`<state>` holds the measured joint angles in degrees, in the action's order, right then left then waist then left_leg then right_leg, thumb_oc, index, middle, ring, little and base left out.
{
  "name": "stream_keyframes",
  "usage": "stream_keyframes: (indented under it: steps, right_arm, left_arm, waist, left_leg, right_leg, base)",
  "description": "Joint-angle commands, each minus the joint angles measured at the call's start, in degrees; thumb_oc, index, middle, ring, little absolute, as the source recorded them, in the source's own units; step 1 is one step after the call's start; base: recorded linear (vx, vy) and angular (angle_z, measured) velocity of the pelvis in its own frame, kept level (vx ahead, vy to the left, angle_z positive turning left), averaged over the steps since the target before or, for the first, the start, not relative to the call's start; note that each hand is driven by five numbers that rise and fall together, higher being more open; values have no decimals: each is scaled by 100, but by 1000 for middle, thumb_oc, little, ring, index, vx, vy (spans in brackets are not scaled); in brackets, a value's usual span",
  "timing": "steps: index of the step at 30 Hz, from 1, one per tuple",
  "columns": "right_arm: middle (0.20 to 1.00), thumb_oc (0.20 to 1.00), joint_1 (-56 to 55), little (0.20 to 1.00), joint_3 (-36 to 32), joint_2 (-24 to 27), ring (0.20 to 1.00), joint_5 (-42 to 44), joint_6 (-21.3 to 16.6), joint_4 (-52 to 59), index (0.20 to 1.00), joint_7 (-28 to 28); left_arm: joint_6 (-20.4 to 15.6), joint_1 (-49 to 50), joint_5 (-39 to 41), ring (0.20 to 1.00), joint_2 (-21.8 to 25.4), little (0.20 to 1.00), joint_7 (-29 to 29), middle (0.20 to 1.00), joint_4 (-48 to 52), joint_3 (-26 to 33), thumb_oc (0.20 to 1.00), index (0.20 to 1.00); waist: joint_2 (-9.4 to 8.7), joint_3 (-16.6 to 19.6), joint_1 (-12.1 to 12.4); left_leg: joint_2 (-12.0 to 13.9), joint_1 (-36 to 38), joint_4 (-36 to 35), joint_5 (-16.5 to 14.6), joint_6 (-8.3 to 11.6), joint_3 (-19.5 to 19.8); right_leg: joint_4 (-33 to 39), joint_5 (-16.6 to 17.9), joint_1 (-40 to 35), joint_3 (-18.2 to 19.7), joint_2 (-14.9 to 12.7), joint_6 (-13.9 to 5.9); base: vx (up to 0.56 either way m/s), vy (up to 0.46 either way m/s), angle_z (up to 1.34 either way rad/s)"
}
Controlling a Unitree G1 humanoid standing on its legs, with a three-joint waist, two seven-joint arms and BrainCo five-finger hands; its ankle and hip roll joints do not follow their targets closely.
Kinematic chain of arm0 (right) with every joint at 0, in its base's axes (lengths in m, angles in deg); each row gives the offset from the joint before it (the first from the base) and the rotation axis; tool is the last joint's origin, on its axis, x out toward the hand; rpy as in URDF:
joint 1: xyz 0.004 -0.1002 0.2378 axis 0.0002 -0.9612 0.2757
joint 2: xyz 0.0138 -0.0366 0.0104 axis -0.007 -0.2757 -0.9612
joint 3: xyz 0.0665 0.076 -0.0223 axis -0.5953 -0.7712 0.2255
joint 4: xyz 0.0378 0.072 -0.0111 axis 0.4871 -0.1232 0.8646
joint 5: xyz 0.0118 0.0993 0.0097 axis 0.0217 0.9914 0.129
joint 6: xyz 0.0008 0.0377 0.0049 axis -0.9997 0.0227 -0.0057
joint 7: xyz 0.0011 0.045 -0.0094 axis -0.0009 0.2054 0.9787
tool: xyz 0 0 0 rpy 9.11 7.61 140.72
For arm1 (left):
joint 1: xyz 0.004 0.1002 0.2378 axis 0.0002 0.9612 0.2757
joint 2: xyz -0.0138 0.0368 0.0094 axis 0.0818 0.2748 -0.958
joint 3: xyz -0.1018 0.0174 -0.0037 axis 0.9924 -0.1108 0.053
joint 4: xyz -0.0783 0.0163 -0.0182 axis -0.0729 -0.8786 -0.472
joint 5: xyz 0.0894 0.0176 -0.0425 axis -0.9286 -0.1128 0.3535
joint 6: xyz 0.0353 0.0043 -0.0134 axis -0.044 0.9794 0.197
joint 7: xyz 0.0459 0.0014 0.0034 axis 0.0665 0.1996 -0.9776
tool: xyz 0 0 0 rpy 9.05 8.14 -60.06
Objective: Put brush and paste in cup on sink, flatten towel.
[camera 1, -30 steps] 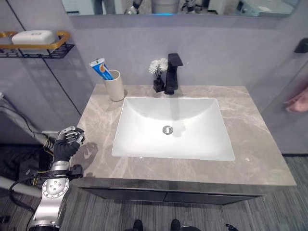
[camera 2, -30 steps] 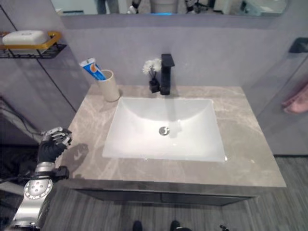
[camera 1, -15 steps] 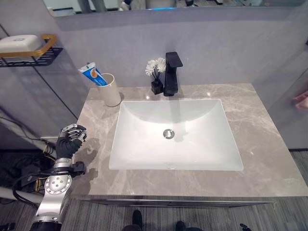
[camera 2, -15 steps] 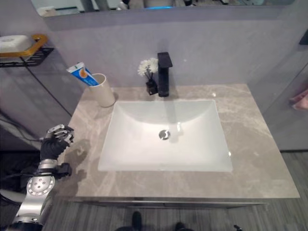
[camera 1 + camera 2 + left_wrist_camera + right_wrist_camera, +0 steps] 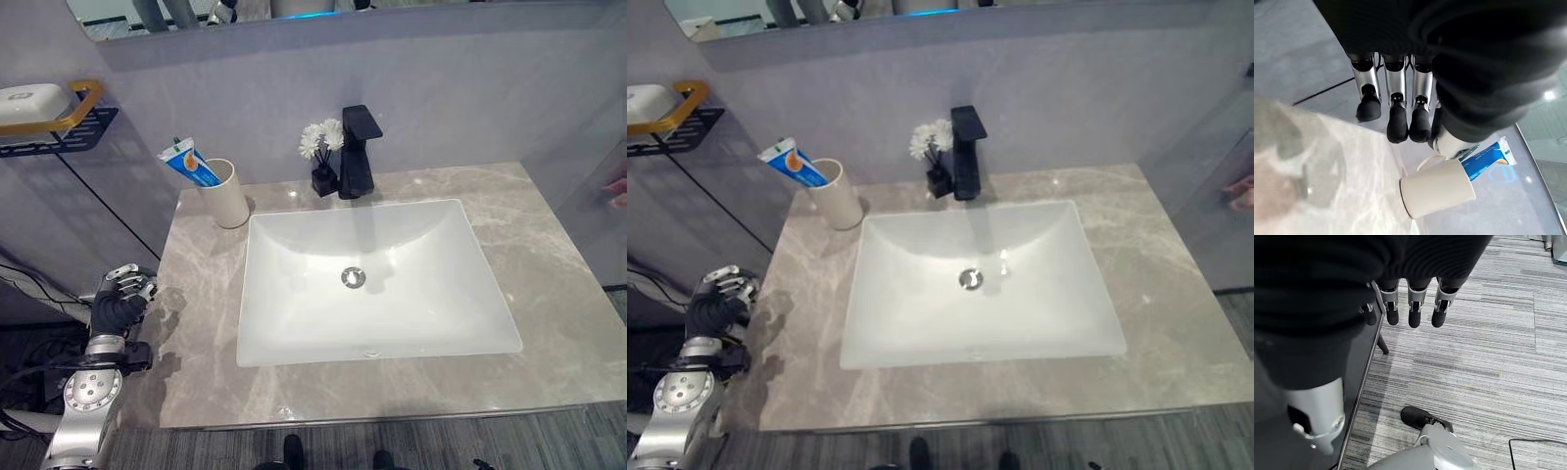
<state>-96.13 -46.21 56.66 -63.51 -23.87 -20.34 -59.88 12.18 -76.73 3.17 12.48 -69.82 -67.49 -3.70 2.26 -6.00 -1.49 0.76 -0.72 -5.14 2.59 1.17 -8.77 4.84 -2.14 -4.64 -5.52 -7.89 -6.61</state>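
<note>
Left hand [image 5: 120,302] dropped lower off the grey marble countertop's [image 5: 549,294] left edge, fingers curled, empty. Beige cup [image 5: 226,194] at back-left corner holds the blue-white paste tube [image 5: 189,163]. Right hand [image 5: 1410,308] over floor, fingers relaxed.

Counter [image 5: 549,294] bare right of basin [image 5: 372,279]. Back edge crowded: cup [image 5: 227,194] with toothpaste tube [image 5: 190,164] at back-left corner, diffuser [image 5: 321,157] touching black faucet [image 5: 358,150] centre. Wall shelf [image 5: 61,119] overhangs left.
</note>
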Motion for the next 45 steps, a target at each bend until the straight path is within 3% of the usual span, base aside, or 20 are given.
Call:
stream_keyframes:
  steps: [1, 5, 18, 28, 45]
  right_arm:
    - [1000, 1000, 39, 1000, 294, 227, 1000, -158, 69, -80, 1000, 90]
    - [1000, 1000, 107, 1000, 405, 287, 1000, -217, 68, 0, 1000, 150]
    - [1000, 1000, 151, 1000, 809, 310, 1000, -238, -30, 421, 1000, 200]
    - [1000, 1000, 398, 1000, 967, 468, 1000, -126, -63, 533, 1000, 151]
    - [1000, 1000, 695, 1000, 1348, 548, 1000, 62, -194, 942, 1000, 60]
  left_arm:
    - [-93, -332, 425, 200, 584, 200, 265, 200, -292, 172, 200, 200]
    - [-62, -492, 664, 200, 765, 200, 274, 200, -679, 123, 200, 200]
    - [-4, -1243, 292, 200, 1126, 200, 35, 200, -1314, -205, 200, 200]
    - [-15, -2427, 38, 200, 1540, 200, -212, 200, -1829, -772, 200, 200]
    - [-8, -3898, -101, 200, 1641, 200, -572, 200, -2679, -1597, 200, 200]
  waist:
    - [-120, 144, -152]
    - [-118, 22, -210]
    - [-150, -237, -332]
    - [-107, -654, -431]
    - [-175, -905, -548]
  left_leg:
    - [48, -135, 220, -174, -5, -69]
    - [93, -197, 187, -118, 27, -148]
    - [196, -485, 295, -106, 92, -238]
    - [185, -1130, 654, -122, 115, -271]
    - [237, -1727, 1069, -207, 130, -408]
  right_leg:
    - [-428, 227, 363, 215, -203, -193]
    - [-417, 255, 513, 262, -155, -178]
    - [-386, 295, 845, 367, -73, -147]
    - [-492, 406, 1438, 530, -86, -125]
    - [-517, 583, 2009, 821, -51, -128]
  base:
    - [-8, -5, -11]
    - [-11, -21, -16]
    - [8, -18, -8]
    - [-49, -1, -7]
    - [-16, -4, -7]
